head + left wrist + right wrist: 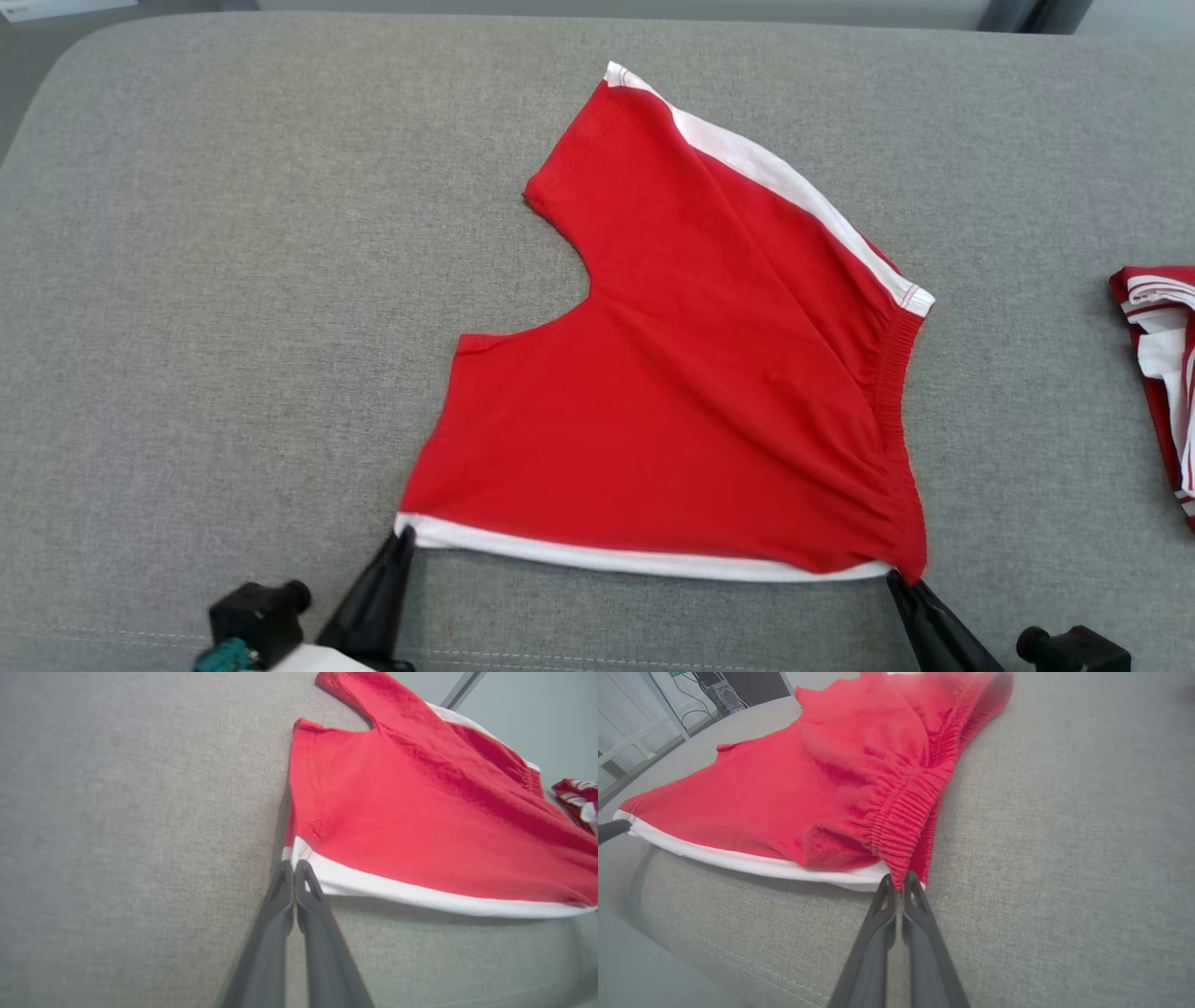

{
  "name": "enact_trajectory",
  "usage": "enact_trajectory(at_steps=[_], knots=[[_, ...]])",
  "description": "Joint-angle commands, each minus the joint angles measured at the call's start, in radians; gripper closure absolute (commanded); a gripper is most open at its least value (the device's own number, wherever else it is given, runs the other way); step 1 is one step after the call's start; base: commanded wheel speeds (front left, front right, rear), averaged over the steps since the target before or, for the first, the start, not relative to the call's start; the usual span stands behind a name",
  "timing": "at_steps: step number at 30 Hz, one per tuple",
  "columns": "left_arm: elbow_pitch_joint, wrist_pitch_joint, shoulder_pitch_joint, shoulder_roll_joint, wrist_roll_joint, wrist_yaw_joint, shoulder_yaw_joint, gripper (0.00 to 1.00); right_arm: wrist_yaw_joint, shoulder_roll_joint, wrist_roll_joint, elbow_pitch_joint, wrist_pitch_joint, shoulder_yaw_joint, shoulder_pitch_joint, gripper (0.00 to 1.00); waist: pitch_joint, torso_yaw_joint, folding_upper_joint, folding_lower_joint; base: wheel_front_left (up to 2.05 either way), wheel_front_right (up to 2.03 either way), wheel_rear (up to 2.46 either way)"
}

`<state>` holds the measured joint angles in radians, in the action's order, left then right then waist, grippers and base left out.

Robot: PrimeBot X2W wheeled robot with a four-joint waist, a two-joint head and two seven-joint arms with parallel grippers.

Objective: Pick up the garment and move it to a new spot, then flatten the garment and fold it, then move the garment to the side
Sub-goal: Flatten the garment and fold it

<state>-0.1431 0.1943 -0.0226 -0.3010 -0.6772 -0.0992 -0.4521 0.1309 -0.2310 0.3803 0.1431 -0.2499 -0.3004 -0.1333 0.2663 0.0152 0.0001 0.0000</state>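
Shorts (709,373): red with white side stripes, spread near the middle of the grey cushion (233,327), toward its near edge.
Heading: waistband (892,392) on the right; one leg points left, the other toward the far side.
Long axis: the near stripe (607,557) runs left to right along the cushion's front.
Left gripper (403,537): closed on the near leg's hem corner.
Right gripper (894,579): closed on the waistband's near corner.
Beyond: a red-and-white garment (1162,373) at the cushion's right, well apart.
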Motion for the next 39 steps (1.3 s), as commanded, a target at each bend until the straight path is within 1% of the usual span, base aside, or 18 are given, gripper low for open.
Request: enact_trajectory(at_steps=[1,5,8,11,12,13,15,16,18,19,23,28,33,34,36,37,38,39], knots=[[0.033,0.009,0.025,-0.028,0.009,-0.011,0.045,1.0,0.0,-0.016,0.01,-0.029,-0.012,-0.015,-0.002,1.0,0.007,-0.005,-0.0001,0.0,0.0,0.0,0.0],[0.125,-0.026,0.114,-0.094,0.038,-0.007,0.07,1.0,0.0,-0.021,0.053,-0.083,-0.012,-0.007,0.031,1.0,0.042,-0.029,-0.0001,0.0,0.0,0.0,0.0],[0.17,-0.079,0.227,-0.144,0.049,0.018,0.086,1.0,0.0,-0.024,0.13,-0.109,-0.003,-0.012,0.099,1.0,0.078,-0.055,-0.0001,0.0,0.0,0.0,0.0],[0.186,-0.137,0.367,-0.179,0.052,0.052,0.097,1.0,0.0,-0.033,0.211,-0.111,0.014,-0.033,0.201,1.0,0.117,-0.087,-0.0001,0.0,0.0,0.0,0.0],[0.183,-0.153,0.417,-0.18,0.04,0.067,0.104,1.0,0.0,-0.033,0.241,-0.107,0.018,-0.042,0.239,1.0,0.131,-0.097,-0.0001,0.0,0.0,0.0,0.0],[0.173,-0.172,0.47,-0.195,0.054,0.075,0.104,1.0,0.0,-0.032,0.271,-0.098,0.025,-0.053,0.276,1.0,0.144,-0.108,-0.0001,0.0,0.0,0.0,0.0],[0.149,-0.207,0.571,-0.193,0.036,0.103,0.107,1.0,0.0,-0.039,0.3,-0.073,0.035,-0.087,0.357,1.0,0.171,-0.131,-0.0001,0.0,0.0,0.0,0.0],[0.129,-0.226,0.622,-0.198,0.037,0.115,0.105,1.0,0.0,-0.035,0.322,-0.057,0.038,-0.104,0.394,1.0,0.184,-0.143,-0.0001,0.0,0.0,0.0,0.0],[0.08,-0.256,0.718,-0.188,0.013,0.145,0.106,1.0,0.0,-0.026,0.357,-0.019,0.036,-0.13,0.472,1.0,0.212,-0.169,-0.0001,0.0,0.0,0.0,0.0],[0.047,-0.275,0.764,-0.192,0.019,0.155,0.098,1.0,0.0,-0.02,0.375,0.002,0.034,-0.143,0.508,1.0,0.223,-0.181,-0.0001,0.0,0.0,0.0,0.0],[-0.09,-0.324,0.927,-0.176,-0.005,0.195,0.079,1.0,0.0,0.012,0.435,0.081,0.013,-0.182,0.64,1.0,0.27,-0.231,-0.0001,0.0,0.0,0.0,0.0],[-0.254,-0.344,1.077,-0.178,-0.004,0.22,0.04,1.0,0.0,0.051,0.501,0.169,-0.005,-0.238,0.76,1.0,0.311,-0.283,-0.0001,0.0,0.0,0.0,0.0],[-0.395,-0.339,1.173,-0.18,-0.021,0.228,-0.008,1.0,0.0,0.078,0.546,0.226,-0.011,-0.295,0.846,1.0,0.34,-0.32,-0.0001,0.0,0.0,0.0,0.0],[-0.437,-0.335,1.197,-0.178,-0.035,0.229,-0.034,1.0,0.0,0.086,0.555,0.231,-0.011,-0.297,0.867,1.0,0.348,-0.328,-0.0001,0.0,0.0,0.0,0.0],[-0.451,-0.328,1.206,-0.178,-0.044,0.229,-0.048,1.0,0.0,0.09,0.558,0.232,-0.011,-0.3,0.873,1.0,0.35,-0.33,-0.0001,0.0,0.0,0.0,0.0],[-0.466,-0.32,1.214,-0.18,-0.053,0.229,-0.06,1.0,0.0,0.093,0.561,0.231,-0.011,-0.301,0.876,0.81,0.352,-0.332,-0.0001,0.0,0.0,0.0,0.0],[-0.479,-0.311,1.222,-0.181,-0.064,0.229,-0.07,0.31,0.0,0.095,0.565,0.23,-0.011,-0.306,0.878,0.55,0.353,-0.333,-0.0001,0.0,0.0,0.0,0.0],[-0.487,-0.299,1.23,-0.181,-0.071,0.23,-0.082,0.0,0.0,0.094,0.569,0.228,-0.012,-0.312,0.878,0.08,0.355,-0.332,-0.0001,0.0,0.0,0.0,0.0]])
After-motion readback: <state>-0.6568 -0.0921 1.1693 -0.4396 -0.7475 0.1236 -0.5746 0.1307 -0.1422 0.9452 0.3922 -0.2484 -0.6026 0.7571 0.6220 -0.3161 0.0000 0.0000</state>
